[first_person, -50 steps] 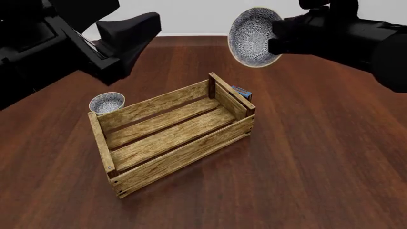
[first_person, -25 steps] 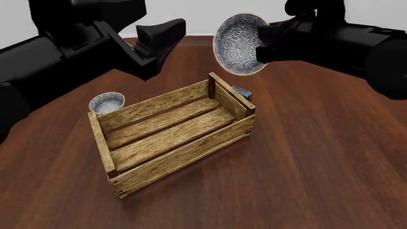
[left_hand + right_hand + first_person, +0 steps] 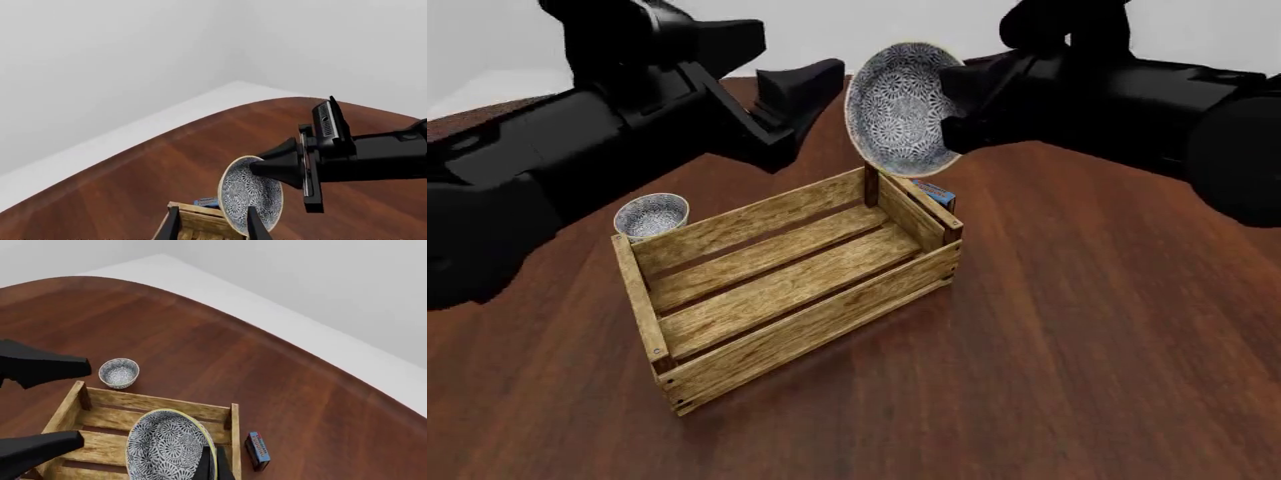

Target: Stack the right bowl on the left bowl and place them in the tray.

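Two bowls show in the front view; the right bowl is held in the air by the right gripper, tipped on edge so its patterned inside faces the camera, above the far right end of the tray; the gripper's jaws are closed on the bowl's rim, one finger showing as a dark blade across the rim in the right wrist view; the left bowl sits upright on the table, just beside the tray's far left corner and outside it; the tray lies slantwise on the wood, nothing inside it; a small blue box rests on the table against the tray's far right end; the left gripper hangs above the table beyond the tray, near the raised bowl but apart from it; its two fingertips stand spread with nothing between them, so it seems open, though only the tips show in the left wrist view.
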`<state>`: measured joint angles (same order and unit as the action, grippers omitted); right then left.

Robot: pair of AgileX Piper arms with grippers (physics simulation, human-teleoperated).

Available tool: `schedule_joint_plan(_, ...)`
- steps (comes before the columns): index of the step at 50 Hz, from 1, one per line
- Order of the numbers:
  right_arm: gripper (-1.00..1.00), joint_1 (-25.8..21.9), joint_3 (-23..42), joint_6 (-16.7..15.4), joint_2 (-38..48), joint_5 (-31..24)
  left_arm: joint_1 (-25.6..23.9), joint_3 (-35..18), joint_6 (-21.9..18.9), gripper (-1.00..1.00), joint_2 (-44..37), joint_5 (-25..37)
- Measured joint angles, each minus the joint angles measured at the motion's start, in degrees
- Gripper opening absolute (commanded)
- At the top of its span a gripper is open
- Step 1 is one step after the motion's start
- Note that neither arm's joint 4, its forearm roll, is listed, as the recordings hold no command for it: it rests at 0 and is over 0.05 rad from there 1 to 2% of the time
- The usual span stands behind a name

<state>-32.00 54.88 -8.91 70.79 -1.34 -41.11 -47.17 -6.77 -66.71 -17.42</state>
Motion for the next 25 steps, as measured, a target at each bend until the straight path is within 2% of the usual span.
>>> schedule_joint_plan(25, -1.00, -3.26, -1.42, -2.98, -2.93, -1.33, 0.31, 0.21, 0.52, 1.00, -4.29, -2.36)
